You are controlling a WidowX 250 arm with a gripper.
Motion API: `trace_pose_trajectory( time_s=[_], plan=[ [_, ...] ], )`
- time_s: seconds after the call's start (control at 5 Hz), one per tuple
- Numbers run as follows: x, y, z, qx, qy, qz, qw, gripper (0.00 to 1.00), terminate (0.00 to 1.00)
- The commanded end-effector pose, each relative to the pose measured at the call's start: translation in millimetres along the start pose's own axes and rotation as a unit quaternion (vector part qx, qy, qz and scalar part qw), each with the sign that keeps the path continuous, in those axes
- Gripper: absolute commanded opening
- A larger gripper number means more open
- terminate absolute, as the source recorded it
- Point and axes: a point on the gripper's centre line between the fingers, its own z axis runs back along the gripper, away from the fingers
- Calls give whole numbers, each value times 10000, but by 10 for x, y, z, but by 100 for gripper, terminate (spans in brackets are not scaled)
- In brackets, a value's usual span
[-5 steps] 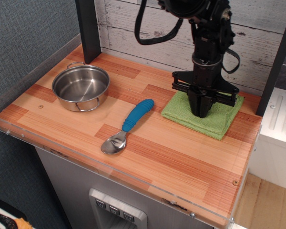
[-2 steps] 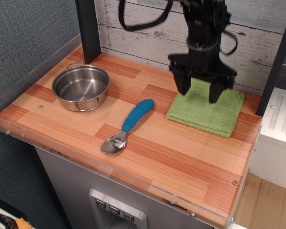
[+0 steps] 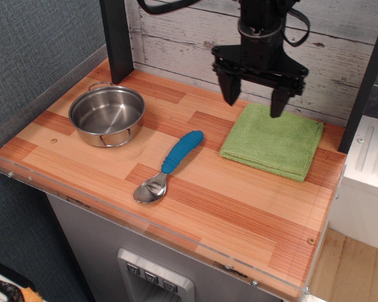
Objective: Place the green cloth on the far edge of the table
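Note:
The green cloth point(image 3: 273, 141) lies flat and folded on the table point(image 3: 195, 189), at its back right near the white plank wall. My gripper point(image 3: 254, 99) hangs open and empty above the cloth's far left edge, clear of it, with its two black fingers spread wide. Nothing is held between the fingers.
A steel pot point(image 3: 107, 114) stands at the back left of the table. A spoon with a blue handle point(image 3: 168, 167) lies in the middle. Black posts point(image 3: 116, 38) rise at the back left and right. A clear acrylic rim point(image 3: 82, 200) runs along the table's front and left edges.
My gripper was pressed down on the cloth with its fingers close together. It has opened, let go and risen up and back. The cloth has shifted slightly toward the wall and lies flat.

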Motion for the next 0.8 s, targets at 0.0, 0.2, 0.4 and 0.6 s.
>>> trace_pose_trajectory(
  time_s=[0.0,0.2,0.4,0.6],
  plan=[
    [-149,-82,386,-76,-70,-76,9999,100,0],
    [-359,-198,512,-218,27,-38,9998,100,0],
    [-526,-402,594,-312,11,-254,9992,100,0],
    [-696,-606,655,-398,58,-528,9978,100,0]
  ],
)
